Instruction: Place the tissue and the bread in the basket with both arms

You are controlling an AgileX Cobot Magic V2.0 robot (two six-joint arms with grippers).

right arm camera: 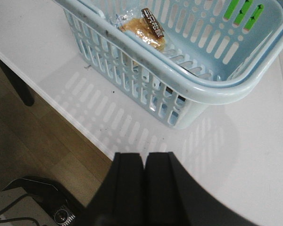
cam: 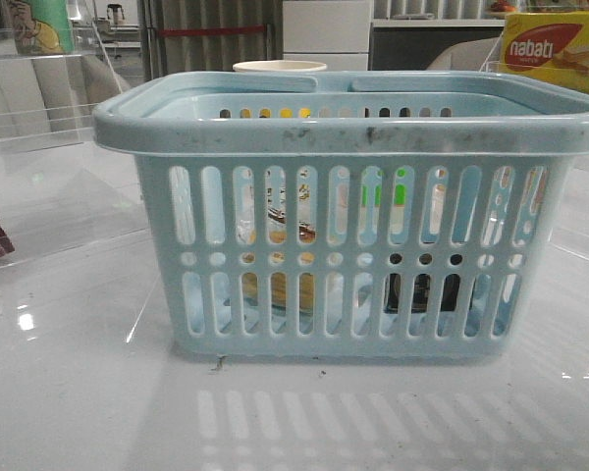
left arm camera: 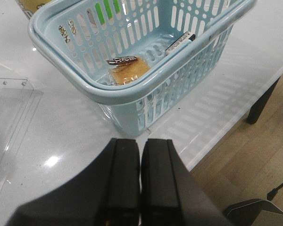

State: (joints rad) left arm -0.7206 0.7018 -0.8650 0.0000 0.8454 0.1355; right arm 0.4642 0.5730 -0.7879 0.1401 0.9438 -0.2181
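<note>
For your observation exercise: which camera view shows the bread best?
The left wrist view: the bread lies mostly unobstructed on the basket floor. The right wrist view's rim cuts it off; the front view shows only slivers through slots.

Bright, even overhead light fills all three views. The glossy white surface [cam: 79, 392] throws back small hot glints and a soft mirror image of the basket [cam: 353, 128] slots. Shadows are faint and diffuse. The front view is slightly soft, the background hazy. In both wrist views the dark fingers [left arm camera: 125, 183] sit blurred and underexposed.
</note>
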